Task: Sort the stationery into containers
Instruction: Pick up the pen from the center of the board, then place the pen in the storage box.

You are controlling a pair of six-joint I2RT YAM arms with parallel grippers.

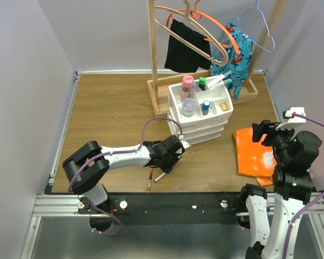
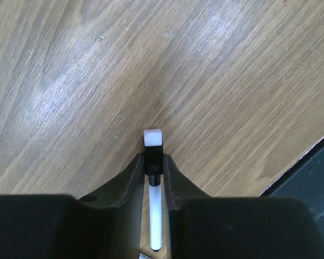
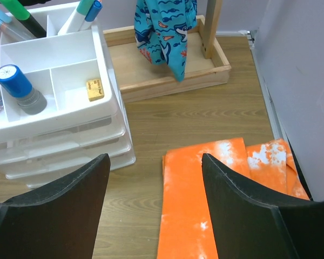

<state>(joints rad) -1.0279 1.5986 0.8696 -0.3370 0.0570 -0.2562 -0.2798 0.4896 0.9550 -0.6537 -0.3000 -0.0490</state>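
Observation:
A white pen (image 2: pixel 155 208) with a black collar and white end cap lies on the wooden table, and my left gripper (image 2: pixel 153 162) is shut on its black collar. From above, that left gripper (image 1: pixel 171 157) sits low at the table's front middle, with the pen's tip (image 1: pixel 160 176) poking out beside a thin red pen (image 1: pixel 149 181). The white drawer organiser (image 1: pixel 201 125) holds a pink-capped bottle (image 1: pixel 187 85), a green-capped marker (image 1: pixel 202 83) and a blue-capped bottle (image 3: pixel 15 84). My right gripper (image 3: pixel 155 157) hangs open above the table's right side, with nothing between its fingers.
An orange cloth (image 1: pixel 252 155) lies to the right of the organiser, under my right gripper. The wooden hanger rack (image 1: pixel 154 59) with a black garment (image 1: pixel 186 47) and a blue patterned one (image 3: pixel 164 32) stands behind. A black rail (image 2: pixel 308 175) borders the near edge.

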